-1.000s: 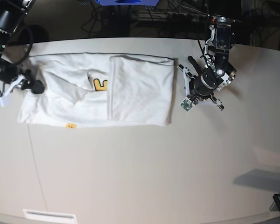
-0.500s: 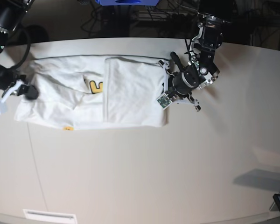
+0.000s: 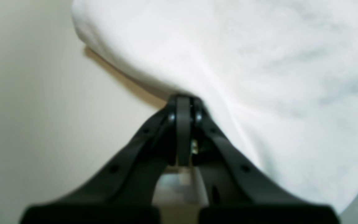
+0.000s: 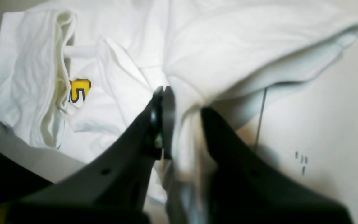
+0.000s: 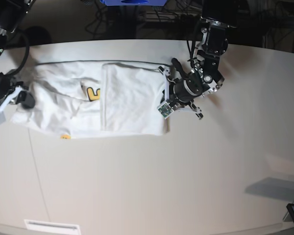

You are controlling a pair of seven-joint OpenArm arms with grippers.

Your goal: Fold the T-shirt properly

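While the right pincer grips the T-shirt edge, the left pincer presses shut and empty against it.

We hold our left end effector low with its fingers pressed fully together. Our right end effector is nearly closed, pinching white cloth between its fingers.

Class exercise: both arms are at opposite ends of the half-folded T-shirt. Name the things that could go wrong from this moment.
1. The right gripper pinches only a bunched bit of the T-shirt; it may slip out, or lift just one layer.
2. The left gripper is shut with its tips against the shirt's edge and no cloth visibly caught, so it may only shove the folded side into wrinkles.
3. The shirt is dragging across the table, which could undo the fold.
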